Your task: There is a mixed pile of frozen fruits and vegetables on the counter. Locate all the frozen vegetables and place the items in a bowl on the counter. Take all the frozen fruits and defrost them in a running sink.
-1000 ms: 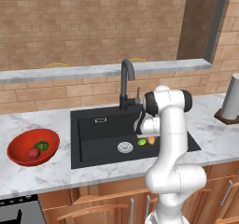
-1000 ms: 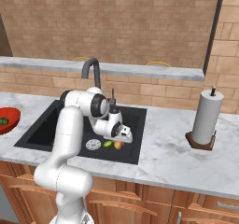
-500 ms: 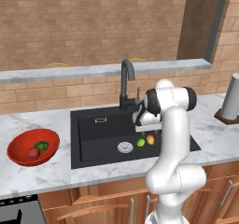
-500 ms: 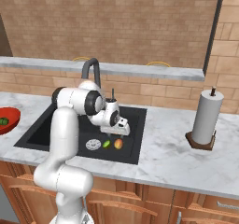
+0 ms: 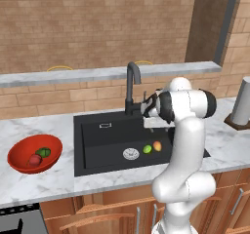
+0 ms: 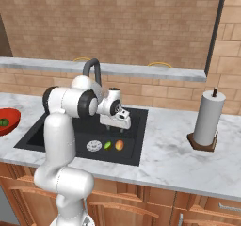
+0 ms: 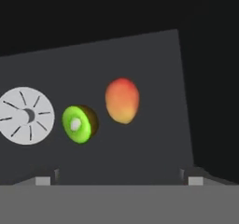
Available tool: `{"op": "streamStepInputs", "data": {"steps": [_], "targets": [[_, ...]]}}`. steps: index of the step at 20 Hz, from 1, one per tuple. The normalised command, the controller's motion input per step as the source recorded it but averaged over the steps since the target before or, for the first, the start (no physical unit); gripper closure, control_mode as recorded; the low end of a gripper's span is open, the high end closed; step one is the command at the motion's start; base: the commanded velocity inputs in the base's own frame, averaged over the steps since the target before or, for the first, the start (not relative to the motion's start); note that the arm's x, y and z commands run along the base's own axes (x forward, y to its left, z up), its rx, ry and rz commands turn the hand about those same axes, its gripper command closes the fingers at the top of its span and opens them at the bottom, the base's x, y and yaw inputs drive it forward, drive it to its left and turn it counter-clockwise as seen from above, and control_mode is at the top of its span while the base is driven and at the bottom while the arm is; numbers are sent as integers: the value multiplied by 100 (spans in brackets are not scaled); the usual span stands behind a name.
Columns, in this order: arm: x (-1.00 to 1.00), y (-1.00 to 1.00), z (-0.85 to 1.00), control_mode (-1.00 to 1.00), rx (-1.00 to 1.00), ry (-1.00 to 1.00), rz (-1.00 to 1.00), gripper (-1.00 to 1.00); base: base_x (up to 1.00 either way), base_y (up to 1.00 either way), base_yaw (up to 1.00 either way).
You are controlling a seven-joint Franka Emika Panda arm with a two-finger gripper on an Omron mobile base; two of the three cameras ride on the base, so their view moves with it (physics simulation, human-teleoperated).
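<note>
Hand view: claw point(image 7: 119, 178) wide apart, holding nothing | bright yellow-green ball point(image 7: 79, 123) and orange-yellow oval fruit point(image 7: 122, 100) lie in big black sink point(image 5: 102, 140) near drain | red and dark green pieces sit in glossy red bowl point(image 5: 19, 151) on surface | left: probably run water.

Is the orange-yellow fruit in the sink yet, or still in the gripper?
In the sink. The orange-yellow fruit lies on the basin floor beside the green fruit, clear of the open gripper above.

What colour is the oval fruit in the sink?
The oval fruit is orange-yellow with a red blush on top, clearest in the hand view.
</note>
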Motion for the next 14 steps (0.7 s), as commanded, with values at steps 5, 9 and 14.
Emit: {"op": "streamStepInputs", "data": {"steps": [5,9,14], "targets": [[-16,0,88,-100,2,10,0,-100,0,0,0],[-28,0,81,-100,3,3,0,-100,0,0,0],[-49,-1,60,-100,1,-11,0,-100,0,0,0]]}}
